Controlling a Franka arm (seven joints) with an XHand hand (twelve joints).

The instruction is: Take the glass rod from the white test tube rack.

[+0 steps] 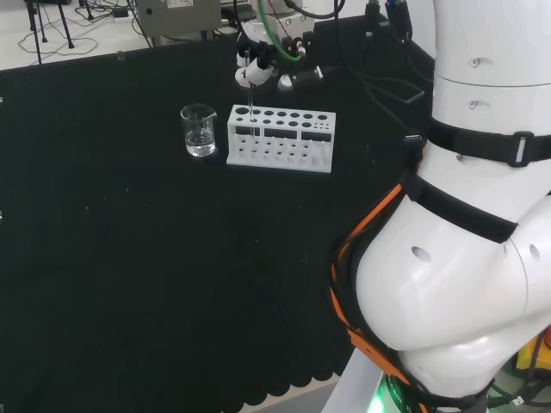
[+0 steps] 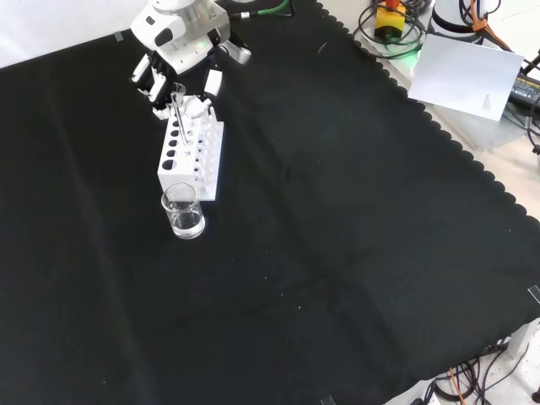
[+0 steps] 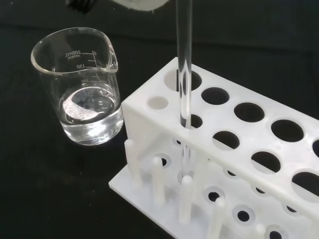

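The white test tube rack (image 1: 280, 138) (image 2: 192, 153) (image 3: 234, 144) stands on the black cloth. A clear glass rod (image 3: 184, 74) (image 2: 179, 118) (image 1: 250, 110) stands upright in a hole at the rack's end nearest the beaker, its lower part still inside the rack. The hand (image 1: 256, 69) (image 2: 180, 51) hangs right over that end, with its fingers curled about the rod's top. In the wrist view the rod runs up out of the picture towards a blurred white part of the hand (image 3: 142, 4).
A glass beaker (image 1: 199, 131) (image 2: 183, 211) (image 3: 84, 89) with a little clear liquid stands close beside the rack's end. Cables and equipment lie beyond the cloth's far edge in the head view. A white sheet (image 2: 468, 72) lies off the cloth.
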